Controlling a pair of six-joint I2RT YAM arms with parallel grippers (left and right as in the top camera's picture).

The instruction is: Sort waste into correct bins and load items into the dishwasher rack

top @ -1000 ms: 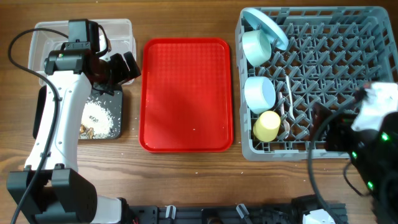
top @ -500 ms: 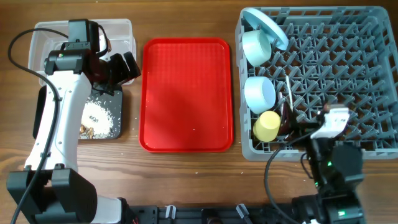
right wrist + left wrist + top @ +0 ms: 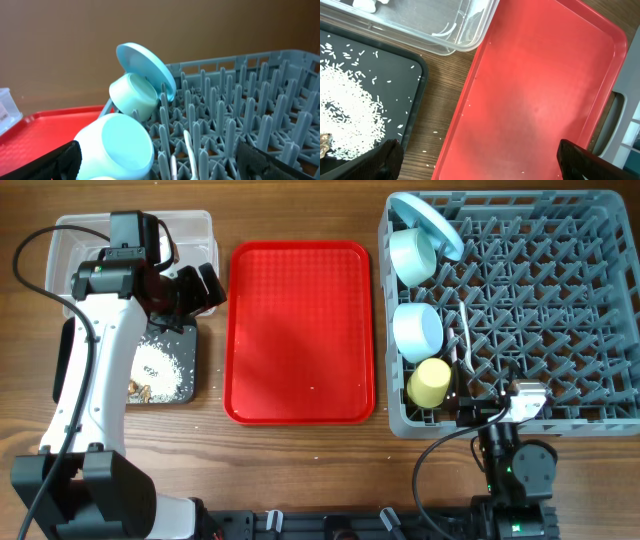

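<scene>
The grey dishwasher rack (image 3: pixel 560 280) holds the pale blue plate (image 3: pixel 425 220), the pale green bowl (image 3: pixel 412 255), the pale blue bowl (image 3: pixel 417 330), the yellow cup (image 3: pixel 430 382) and white cutlery (image 3: pixel 465 340). My right gripper (image 3: pixel 468 408) is open and empty at the rack's front edge. In its wrist view the open gripper (image 3: pixel 167 167) faces the blue bowl (image 3: pixel 120 145), green bowl (image 3: pixel 132 95) and plate (image 3: pixel 145 70). My left gripper (image 3: pixel 195 288) is open and empty between the clear tub (image 3: pixel 80 240) and the red tray. Rice and brown scraps (image 3: pixel 155 370) lie in the black tray (image 3: pixel 188 340). The wrapper is hidden.
The flat red serving tray (image 3: pixel 300 330) lies bare between the bins and the rack. In the left wrist view my open gripper (image 3: pixel 480 165) hangs over the red tray's (image 3: pixel 545 90) left rim, beside the black tray (image 3: pixel 350 100) and the tub (image 3: pixel 420 25). A few rice grains lie on the wood.
My right arm has come down from the rack's right side to its front edge. The left arm has not moved.
</scene>
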